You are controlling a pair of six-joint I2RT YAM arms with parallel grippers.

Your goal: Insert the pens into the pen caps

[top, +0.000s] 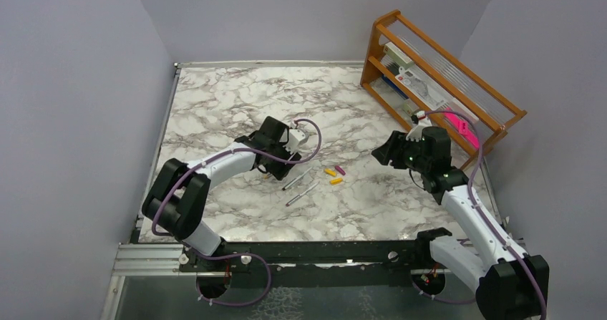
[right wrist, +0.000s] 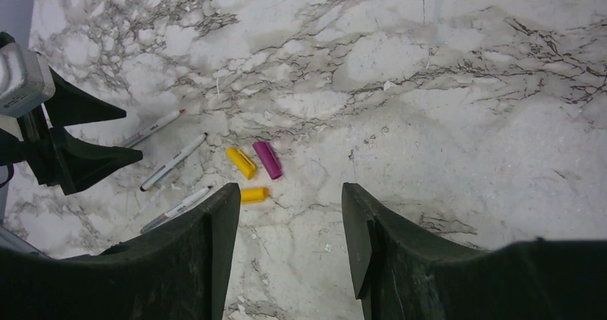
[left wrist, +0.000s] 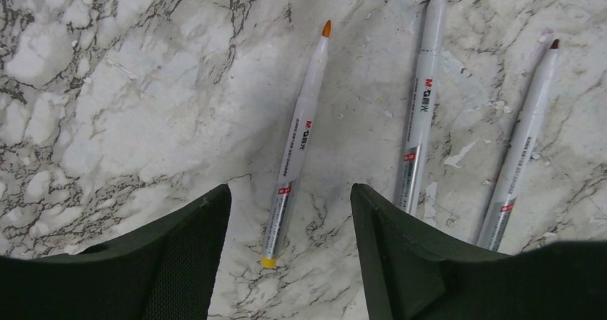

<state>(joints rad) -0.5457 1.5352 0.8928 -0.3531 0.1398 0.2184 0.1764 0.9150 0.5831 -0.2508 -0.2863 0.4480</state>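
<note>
**Left fingers** (left wrist: 179,263): open, nothing held. In the left wrist view they stand at the bottom of the frame. The orange-tipped pen (left wrist: 300,134) lies on the table (left wrist: 107,84) in the gap between them, clear of both.

**Axis:** the pen runs from its yellow butt at lower centre up to its tip at upper centre, leaning slightly right. It therefore lies along the gap and roughly square to the line on which the fingers close. Your next move turns on this relation. In my judgement a straight descent and close would take the pen near its butt end, not mid-barrel.

**Neighbours:** the black-tipped pen (left wrist: 422,98) and the dark-red-tipped pen (left wrist: 526,134) lie right of frame, nearly parallel to the first. Their lower ends are hidden behind the right-hand finger. I judge that finger could nudge the black-tipped pen on the way down.

**Right fingers** (right wrist: 179,263): open and empty. In the right wrist view all three caps sit left of centre.
- The yellow cap (right wrist: 240,162) and the magenta cap (right wrist: 268,160) lie side by side.
- The second yellow cap (right wrist: 254,195) lies below them, just beside the tip of the left-of-frame finger.
- Only the second yellow cap shows in the gap, at its left edge. The other two lie just above its left side.

**Overhead:** the pens lie at centre frame by the left arm. The caps sit just to their right, between the two arms, on the right arm's side. No pen is capped yet.
</note>
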